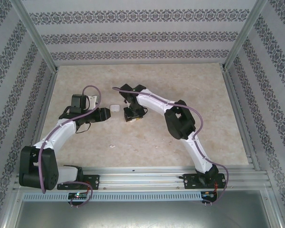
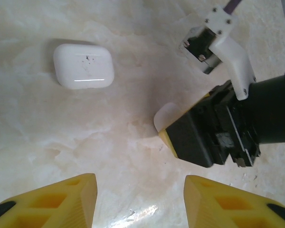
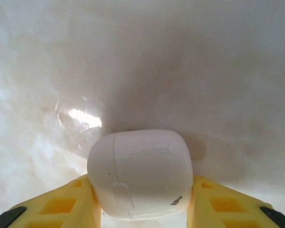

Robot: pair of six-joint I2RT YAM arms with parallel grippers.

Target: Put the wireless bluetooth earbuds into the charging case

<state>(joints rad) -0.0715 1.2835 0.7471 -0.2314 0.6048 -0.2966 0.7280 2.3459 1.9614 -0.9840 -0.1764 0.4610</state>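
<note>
**Open table (image 1: 204, 104), work clustered centrally**

I saw bare surface running to every wall (image 1: 133, 38). The right gripper (image 3: 141, 183) clamped one white charging case (image 3: 140, 166). The left gripper (image 2: 140, 180) stood spread, empty. A second case (image 2: 83, 65) lay flat between them. One tiny earbud (image 1: 113, 145) sat alone toward the front rail (image 1: 147, 171).

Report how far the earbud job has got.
Only the grasp is done so far. In hand: the right gripper clasps one closed charging case; the left gripper is open and empty near a second closed case. Left: a tiny white bit, probably an earbud, lies loose on the table; opening and inserting remain.
</note>
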